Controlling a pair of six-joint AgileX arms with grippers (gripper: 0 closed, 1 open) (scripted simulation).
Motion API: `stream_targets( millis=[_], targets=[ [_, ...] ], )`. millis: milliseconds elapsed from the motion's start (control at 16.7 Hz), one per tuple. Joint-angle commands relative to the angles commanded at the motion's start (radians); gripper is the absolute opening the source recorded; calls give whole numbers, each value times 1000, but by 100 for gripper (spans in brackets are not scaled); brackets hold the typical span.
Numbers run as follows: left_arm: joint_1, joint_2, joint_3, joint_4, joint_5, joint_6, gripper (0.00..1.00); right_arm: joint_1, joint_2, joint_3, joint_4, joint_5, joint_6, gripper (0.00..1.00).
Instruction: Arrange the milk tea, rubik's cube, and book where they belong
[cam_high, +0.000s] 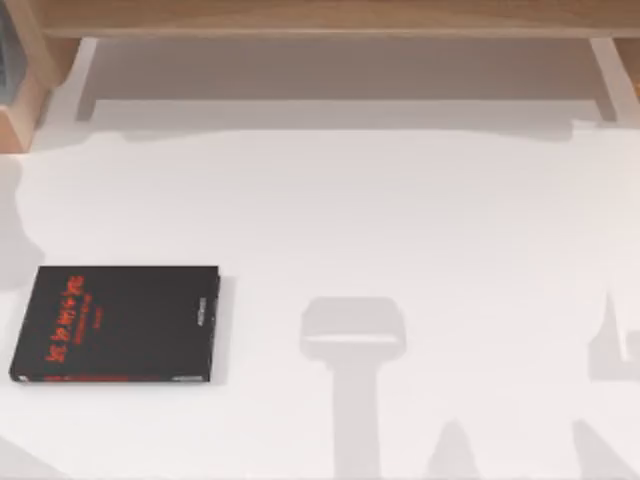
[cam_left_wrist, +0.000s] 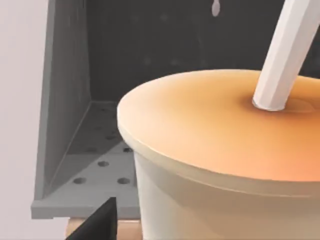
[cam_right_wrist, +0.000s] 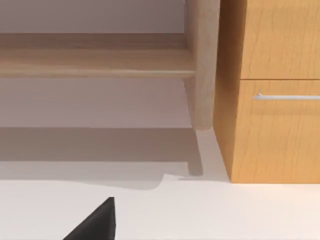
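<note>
White tabletop (cam_high: 400, 200) runs up to a wooden shelf (cam_high: 320, 18) along the back, with arm shadows lying across its near half. At the table's left lies a black book (cam_high: 115, 323) with red characters, flat and square to the edge; it is the book the task names. The left wrist view looks close over the milk tea (cam_left_wrist: 220, 150), a cream cup with an orange lid and a white straw (cam_left_wrist: 285, 55), right up against a grey perforated bin (cam_left_wrist: 80, 150) whose floor and wall open behind it. One dark fingertip of the left gripper (cam_left_wrist: 97, 222) shows beside the cup; I judge the cup is being carried to that bin, but whether the fingers clamp it I cannot tell. On the right, the right gripper (cam_right_wrist: 95, 222) hangs low over bare table facing the shelf's leg (cam_right_wrist: 200, 65) and a wooden drawer cabinet (cam_right_wrist: 272, 90), apparently parked; its opening I cannot tell either.
</note>
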Motion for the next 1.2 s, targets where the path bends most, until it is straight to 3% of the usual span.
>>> stream_targets(
  millis=[360, 780, 1200],
  targets=[
    [0, -14, -6, -17, 3, 0, 100, 0, 0, 0, 0, 0, 0, 100],
    [30, -216, -54, -168, 31, 3, 100, 0, 0, 0, 0, 0, 0, 100],
    [4, -276, -78, -187, 4, 2, 100, 0, 0, 0, 0, 0, 0, 100]
  ],
)
